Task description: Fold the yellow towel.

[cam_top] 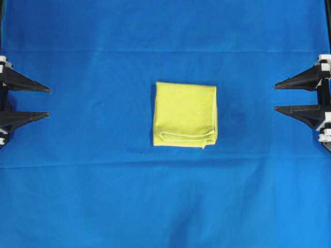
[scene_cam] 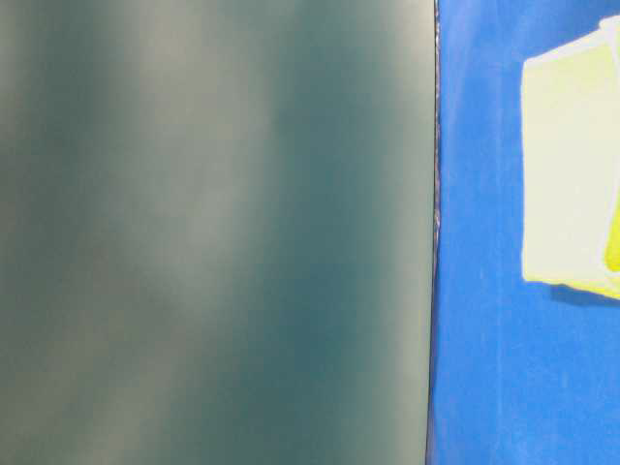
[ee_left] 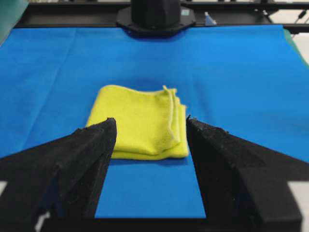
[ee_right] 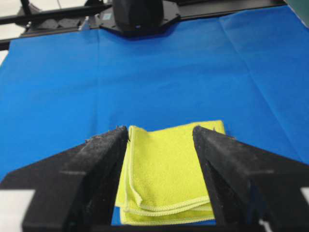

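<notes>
At the middle of the blue cloth I see the yellow towel lying folded into a compact square of several layers, its loose hemmed edges stacked along the side nearest the bottom of my overhead view. My left gripper sits at the left edge of that view and my right gripper at the right edge, both well apart from the towel, with their tips pointing toward it. Both have their jaws spread wide with nothing between them, and through each wrist camera I see the towel framed in the gap between the black fingers.
</notes>
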